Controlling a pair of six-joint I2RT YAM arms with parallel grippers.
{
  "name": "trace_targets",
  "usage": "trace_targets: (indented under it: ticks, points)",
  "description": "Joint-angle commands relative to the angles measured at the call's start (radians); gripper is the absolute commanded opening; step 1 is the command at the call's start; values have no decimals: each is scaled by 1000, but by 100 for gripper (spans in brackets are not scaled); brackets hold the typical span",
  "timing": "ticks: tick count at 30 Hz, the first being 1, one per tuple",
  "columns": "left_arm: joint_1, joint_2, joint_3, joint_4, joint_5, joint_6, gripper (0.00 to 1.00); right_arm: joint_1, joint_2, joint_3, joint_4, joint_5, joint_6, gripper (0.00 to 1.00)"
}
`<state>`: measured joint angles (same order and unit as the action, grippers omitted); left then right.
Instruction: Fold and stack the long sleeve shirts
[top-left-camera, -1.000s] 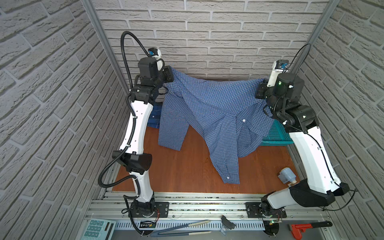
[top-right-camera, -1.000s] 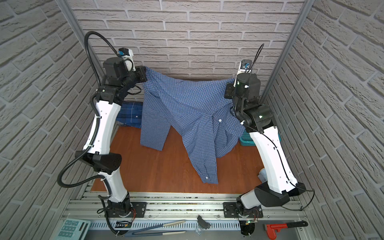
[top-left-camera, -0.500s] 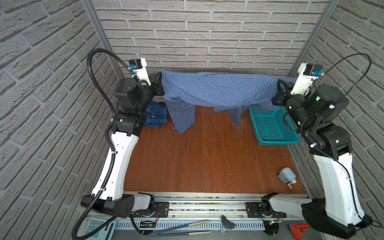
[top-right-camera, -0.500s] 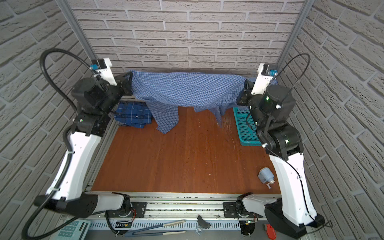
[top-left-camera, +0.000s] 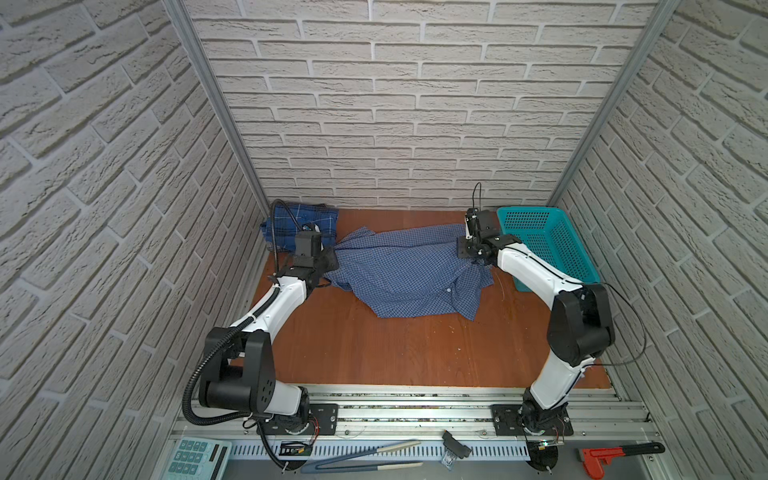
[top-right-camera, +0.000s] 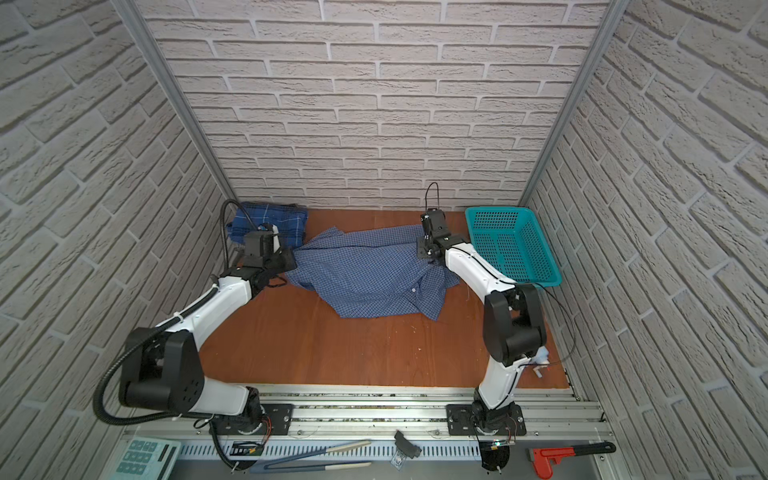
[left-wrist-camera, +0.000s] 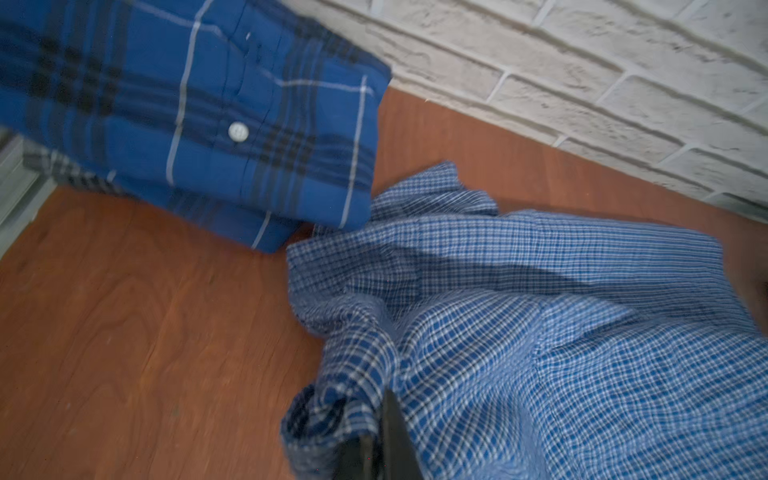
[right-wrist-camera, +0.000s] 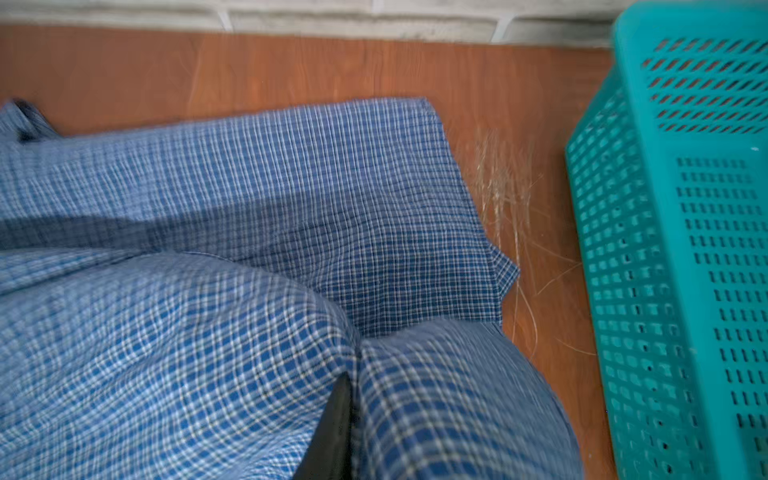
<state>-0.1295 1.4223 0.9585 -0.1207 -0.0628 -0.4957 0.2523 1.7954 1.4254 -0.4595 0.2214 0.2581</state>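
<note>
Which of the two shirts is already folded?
The plaid shirt, a neat folded block in the far left corner; the small-check shirt lies spread and rumpled.

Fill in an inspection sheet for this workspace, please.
Surface: wooden tabletop, lightly scratched.
Job's things: small-check shirt rumpled mid-table, unfolded; plaid shirt folded, far left corner.
Clutter: teal basket far right; calculator, tongs, red wrench by the front rail.
Grippers: left gripper shut on the small-check shirt; right gripper at its opposite end, grip unclear.
Cables: black hose arcs above the left arm; thin cable loops beside the right arm.
Surroundings: brick-pattern walls on three sides.
</note>
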Motion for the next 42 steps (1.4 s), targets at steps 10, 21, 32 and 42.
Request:
trace_targets:
  ticks: [10, 21, 32, 42]
  points:
    - [14, -161, -102, 23, -72, -61, 0, 325, -653, -619, 216, -222, 113, 98]
    - [16, -125, -16, -24, -40, -44, 0, 424, -279, -592, 266, -52, 86, 85]
    - [16, -123, 34, -41, -30, -28, 0, 411, -4, -483, 235, 66, 21, 79]
    - [15, -104, 83, -40, -25, -15, 0, 407, 11, -297, 53, 162, -119, 6]
